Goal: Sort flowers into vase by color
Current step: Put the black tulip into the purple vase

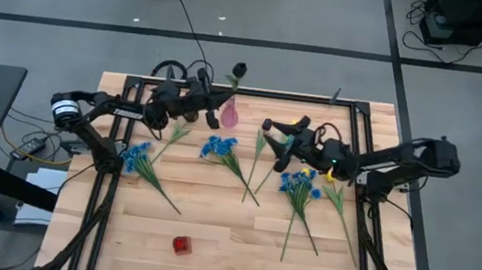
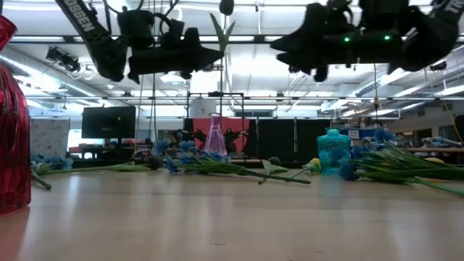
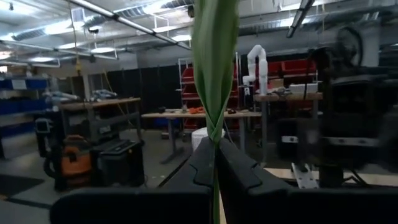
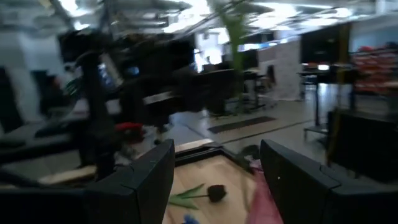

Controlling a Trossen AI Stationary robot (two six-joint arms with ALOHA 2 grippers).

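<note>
Left hand (image 3: 214,171), dark tulip (image 1: 240,68) stem half-hidden

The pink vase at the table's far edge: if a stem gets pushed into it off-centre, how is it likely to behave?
The pink vase looks tall with a narrow neck over a flared base, so it would probably rock or tip. It looks light and stands unsupported, so it may slide. The dark tulip in the left claw is long-stemmed, likely adding leverage.

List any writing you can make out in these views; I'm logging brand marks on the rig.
"ROSSEN": white capitals along the left arm in the low view. The start is cut off by the picture's edge, so this reading is partial.
White marking on the same arm in the high view: too small to read.
No other text is legible in any view.
</note>
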